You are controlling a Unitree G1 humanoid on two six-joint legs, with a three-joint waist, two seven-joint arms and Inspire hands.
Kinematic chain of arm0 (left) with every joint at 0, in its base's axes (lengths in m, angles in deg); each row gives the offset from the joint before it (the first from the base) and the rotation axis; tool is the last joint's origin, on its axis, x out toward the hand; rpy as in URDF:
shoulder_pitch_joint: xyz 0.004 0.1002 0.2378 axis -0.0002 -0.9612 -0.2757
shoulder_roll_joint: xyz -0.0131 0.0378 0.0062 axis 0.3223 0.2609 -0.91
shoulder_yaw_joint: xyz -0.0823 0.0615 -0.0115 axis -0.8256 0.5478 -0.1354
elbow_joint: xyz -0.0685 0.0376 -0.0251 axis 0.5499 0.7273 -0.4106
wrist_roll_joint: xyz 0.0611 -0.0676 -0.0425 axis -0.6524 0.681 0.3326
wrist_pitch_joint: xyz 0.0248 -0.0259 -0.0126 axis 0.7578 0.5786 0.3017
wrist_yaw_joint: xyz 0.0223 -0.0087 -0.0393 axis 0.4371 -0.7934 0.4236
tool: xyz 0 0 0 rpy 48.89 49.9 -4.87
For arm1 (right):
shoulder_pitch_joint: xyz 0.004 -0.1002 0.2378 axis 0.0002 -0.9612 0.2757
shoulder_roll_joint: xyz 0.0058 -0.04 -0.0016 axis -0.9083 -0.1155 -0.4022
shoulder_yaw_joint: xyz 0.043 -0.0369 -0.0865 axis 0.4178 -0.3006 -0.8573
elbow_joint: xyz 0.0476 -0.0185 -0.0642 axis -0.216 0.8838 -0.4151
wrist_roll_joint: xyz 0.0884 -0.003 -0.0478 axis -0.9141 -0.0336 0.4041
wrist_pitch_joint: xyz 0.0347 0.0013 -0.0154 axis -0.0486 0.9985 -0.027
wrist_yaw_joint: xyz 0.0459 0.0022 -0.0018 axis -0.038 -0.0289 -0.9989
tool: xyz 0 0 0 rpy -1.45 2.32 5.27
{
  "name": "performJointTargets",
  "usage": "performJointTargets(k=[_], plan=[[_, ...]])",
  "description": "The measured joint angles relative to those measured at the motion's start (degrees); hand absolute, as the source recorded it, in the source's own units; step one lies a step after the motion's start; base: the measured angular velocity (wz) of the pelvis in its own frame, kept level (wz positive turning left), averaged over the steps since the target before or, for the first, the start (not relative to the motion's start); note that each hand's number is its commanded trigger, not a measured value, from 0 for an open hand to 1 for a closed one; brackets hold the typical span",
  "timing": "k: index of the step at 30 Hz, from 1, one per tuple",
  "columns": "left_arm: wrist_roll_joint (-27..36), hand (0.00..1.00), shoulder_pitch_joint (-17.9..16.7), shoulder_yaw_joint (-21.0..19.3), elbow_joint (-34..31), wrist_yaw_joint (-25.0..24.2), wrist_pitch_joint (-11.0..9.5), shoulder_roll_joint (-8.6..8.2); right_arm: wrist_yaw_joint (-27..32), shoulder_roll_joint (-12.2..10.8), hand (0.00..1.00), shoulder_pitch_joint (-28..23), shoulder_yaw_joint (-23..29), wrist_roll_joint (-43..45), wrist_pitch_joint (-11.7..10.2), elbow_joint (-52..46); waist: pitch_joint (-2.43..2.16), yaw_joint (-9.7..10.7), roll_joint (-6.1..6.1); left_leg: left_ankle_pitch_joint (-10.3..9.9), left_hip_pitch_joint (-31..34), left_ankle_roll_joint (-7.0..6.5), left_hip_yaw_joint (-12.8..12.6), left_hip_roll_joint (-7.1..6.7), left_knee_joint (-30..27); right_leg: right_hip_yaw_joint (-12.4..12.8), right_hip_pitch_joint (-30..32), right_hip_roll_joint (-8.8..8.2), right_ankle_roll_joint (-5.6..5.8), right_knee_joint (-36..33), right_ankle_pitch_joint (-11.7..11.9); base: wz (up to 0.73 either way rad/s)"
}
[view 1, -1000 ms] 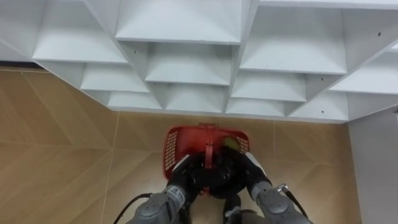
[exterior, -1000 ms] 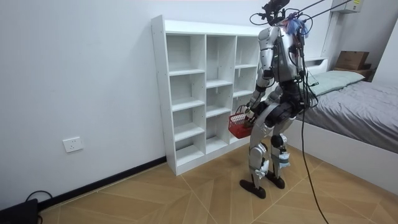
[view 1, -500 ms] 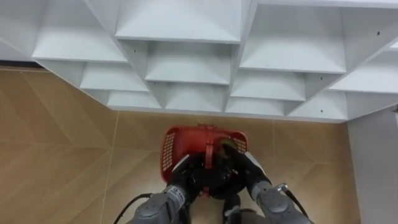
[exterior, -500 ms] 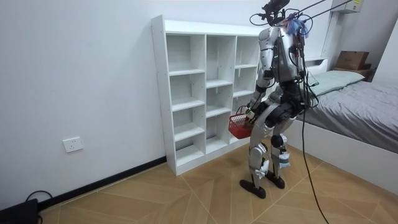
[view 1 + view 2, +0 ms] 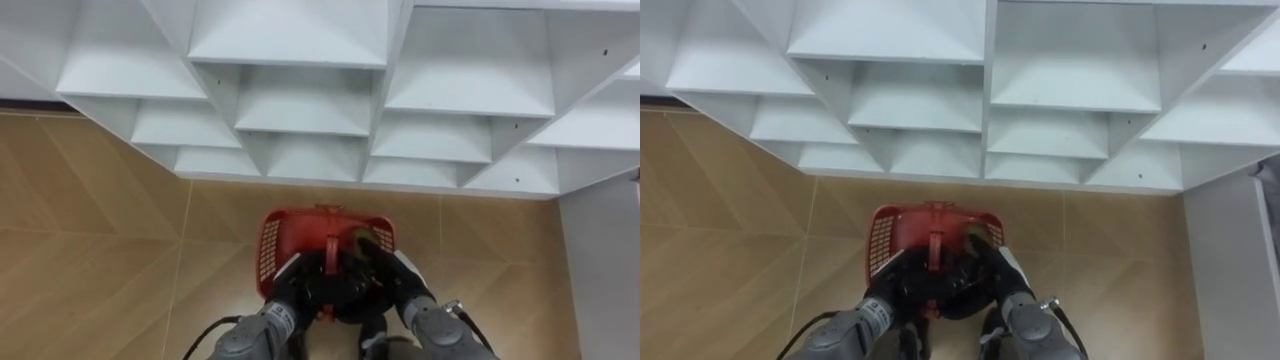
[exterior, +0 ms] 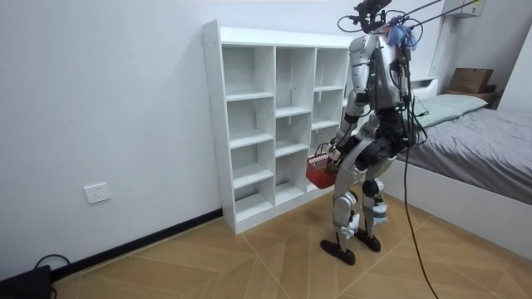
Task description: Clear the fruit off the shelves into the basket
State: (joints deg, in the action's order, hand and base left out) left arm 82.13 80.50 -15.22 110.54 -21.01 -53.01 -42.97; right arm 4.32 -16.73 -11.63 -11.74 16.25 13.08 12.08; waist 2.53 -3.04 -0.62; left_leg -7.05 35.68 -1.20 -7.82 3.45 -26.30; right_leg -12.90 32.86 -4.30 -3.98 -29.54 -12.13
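The robot stands close before the white closet [image 6: 266, 124], with the bed [image 6: 482, 133] behind it. A red basket [image 5: 272, 240] hangs in front of its thighs, off the wood floor [image 5: 100, 240]. The left hand [image 5: 297, 278] and right hand [image 5: 392, 272] both meet the basket's near rim. Their fingers merge into a dark mass inside, the left hand's shut, though I cannot tell whether the right hand's are clenched on it. A greenish fruit [image 5: 363, 238] lies in the basket's far right corner, just beyond the right hand.
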Motion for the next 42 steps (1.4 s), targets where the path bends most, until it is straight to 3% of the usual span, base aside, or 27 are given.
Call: performJointTargets(k=[4,9,11,16,18,20,24,28,29,33,35,42], plan=[[-1.5,1.00,-0.2,-1.1,3.7,1.8,0.0,1.11,-0.7,0.2,0.00,0.0,0.1,-0.1,-0.3,1.9,0.03,-0.3,-0.13,0.3,-2.2,0.27,0.0,-0.10,1.2,-0.1,-2.0,0.05,-0.08,1.0,-0.1,0.00],[-6.6,1.00,-0.5,-5.3,8.2,2.9,-0.1,1.84,-3.4,0.6,0.00,-2.5,0.2,-0.2,-0.3,2.2,0.03,-0.3,-0.34,0.4,-5.9,0.46,0.0,-0.17,3.0,-0.5,-5.8,0.23,-0.06,3.1,0.0,0.00],[-10.4,1.00,-0.3,-7.0,11.6,3.0,-0.2,1.93,-3.9,2.0,0.00,-3.6,0.2,-0.6,-0.3,2.5,0.02,-0.4,-0.38,0.4,-8.0,0.51,0.0,-0.27,4.1,-0.6,-8.2,0.37,0.10,4.5,0.1,0.04],[-13.0,1.00,-1.7,-10.4,13.8,4.5,-0.6,2.98,-3.8,5.1,0.00,-6.1,2.9,-0.8,-0.3,2.5,-0.13,-0.1,-0.19,0.5,-13.5,0.63,0.1,-1.18,7.6,-0.6,-13.5,0.32,0.82,7.3,0.1,0.01],[-13.9,1.00,-2.5,-11.9,13.8,5.6,-0.6,3.40,-3.8,6.0,0.00,-7.4,3.7,-1.1,-0.3,2.4,-0.36,0.0,0.07,0.5,-15.1,0.67,0.0,-1.27,8.6,-0.7,-15.0,0.37,0.93,8.4,0.1,0.00],[-16.1,1.00,-3.9,-13.5,13.9,7.4,-0.6,3.87,-3.9,6.3,0.00,-8.8,4.2,-1.4,-0.3,2.4,-0.95,0.1,0.62,0.5,-16.6,0.72,0.0,-1.57,9.3,-0.8,-16.9,0.53,1.08,9.8,0.2,0.00],[-18.4,1.00,-6.8,-14.8,14.4,7.9,-0.6,4.18,-3.9,6.5,0.00,-10.9,6.1,-1.9,-0.3,2.4,-1.36,0.6,1.08,0.5,-21.4,0.71,-0.1,-2.26,11.4,-1.1,-22.1,0.52,1.58,12.3,0.2,0.05],[-22.2,1.00,-9.9,-19.2,15.5,8.2,-0.6,5.00,-3.8,6.3,0.00,-13.4,10.3,-1.9,-1.0,2.0,-2.44,1.0,2.34,0.4,-26.2,0.94,-0.2,-2.33,13.6,-0.6,-26.6,0.93,2.07,15.6,0.4,-0.04],[-22.9,1.00,-10.7,-20.2,15.6,8.7,-0.6,5.42,-3.7,6.4,0.00,-14.0,11.0,-1.9,-1.5,2.0,-2.53,1.0,2.51,0.1,-27.3,1.07,-0.2,-2.33,13.8,-0.3,-27.9,1.12,2.19,16.3,0.5,-0.11],[-23.8,1.00,-12.7,-22.6,16.0,9.2,-0.6,5.70,-3.2,6.5,0.00,-16.6,13.7,-1.9,-1.8,2.1,-2.41,1.2,2.30,-0.3,-31.4,1.20,-1.1,-2.32,15.2,0.7,-31.9,1.53,2.41,18.3,0.9,-0.14],[-23.8,1.00,-13.7,-24.2,16.0,9.2,-0.6,5.56,-3.2,6.6,0.00,-18.0,15.3,-1.9,-2.1,2.1,-2.11,1.3,1.53,-0.9,-33.6,1.33,-1.6,-2.21,15.6,1.6,-34.2,2.01,2.60,19.6,1.1,-0.15],[-23.6,1.00,-14.7,-28.2,16.2,11.4,-0.6,5.33,-2.2,6.5,0.00,-20.0,18.1,-1.8,-2.2,5.6,-2.09,1.1,1.13,-1.1,-35.9,1.46,-2.4,-2.04,16.8,2.9,-35.5,2.33,2.58,20.0,1.2,-0.10]])
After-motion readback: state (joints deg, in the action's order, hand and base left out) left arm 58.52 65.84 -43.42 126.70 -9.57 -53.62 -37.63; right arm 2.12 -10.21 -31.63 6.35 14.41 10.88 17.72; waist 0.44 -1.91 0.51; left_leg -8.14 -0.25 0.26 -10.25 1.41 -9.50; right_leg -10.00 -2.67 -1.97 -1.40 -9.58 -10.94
